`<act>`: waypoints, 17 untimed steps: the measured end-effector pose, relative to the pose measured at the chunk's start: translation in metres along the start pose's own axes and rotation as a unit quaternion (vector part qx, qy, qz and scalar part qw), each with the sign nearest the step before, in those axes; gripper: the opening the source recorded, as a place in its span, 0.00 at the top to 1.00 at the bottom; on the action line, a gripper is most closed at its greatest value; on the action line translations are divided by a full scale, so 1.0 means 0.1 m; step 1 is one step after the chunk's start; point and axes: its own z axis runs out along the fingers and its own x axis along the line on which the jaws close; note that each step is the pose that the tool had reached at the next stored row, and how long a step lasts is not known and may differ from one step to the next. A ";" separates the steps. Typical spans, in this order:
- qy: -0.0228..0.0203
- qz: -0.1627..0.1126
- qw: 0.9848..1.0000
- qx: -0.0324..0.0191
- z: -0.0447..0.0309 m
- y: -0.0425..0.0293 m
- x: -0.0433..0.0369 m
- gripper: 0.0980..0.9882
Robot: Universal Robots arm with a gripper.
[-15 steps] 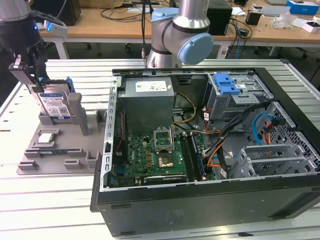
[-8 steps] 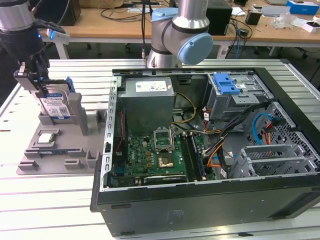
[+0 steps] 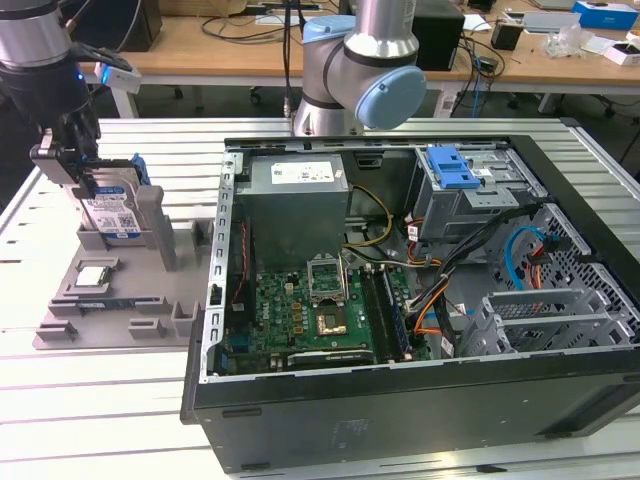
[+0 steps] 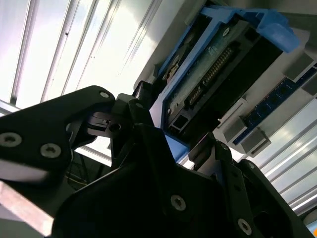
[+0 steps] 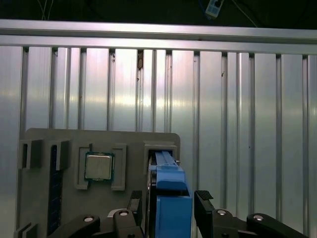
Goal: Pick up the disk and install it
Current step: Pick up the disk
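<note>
**Claw over the disk, grasp not yet made**

The gripper (image 3: 82,175) hangs at the exterior view's left, over the grey holder (image 3: 100,322) that lies on the slatted table (image 3: 100,420), well apart from the open case (image 3: 400,405) at the exterior view's right. The disk (image 3: 110,208) stands on edge in a slot at the far side of the holder, label facing the near side, blue frame around it. A chip (image 3: 92,277) sits in its own pocket nearer the camera, untouched.

In the first wrist view the gripper (image 5: 168,201) straddles the disk (image 5: 168,178). Its jaws stand parted a little wider than the blue frame, one on each side, and a thin dark gap seems to show between each jaw and the frame. The claw holds nothing, as far as I can judge. The second wrist view agrees: the gripper (image 4: 176,124) brackets the connector end of the disk (image 4: 218,64), close but not plainly pressing.

So the step in hand is the pick-up, at the point of taking hold; installing has not begun. The drive cage (image 3: 470,200) in the far right of the case, with its blue latch (image 3: 455,165), looks like the likely seat for the disk.

The grasp calls for a square closing on the frame's two flat sides, with both jaws meeting it evenly. The slot walls hug the disk, so a lift would need to run straight along the slot. A tilt could bind the frame or drag the holder with it.
</note>
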 end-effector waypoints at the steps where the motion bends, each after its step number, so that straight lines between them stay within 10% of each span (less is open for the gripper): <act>1: 0.000 0.000 1.000 0.000 0.001 0.000 0.000 0.50; 6: 0.000 0.000 1.000 0.000 0.005 0.000 0.000 0.70; 17: 0.000 0.000 1.000 0.000 0.010 -0.001 -0.001 0.70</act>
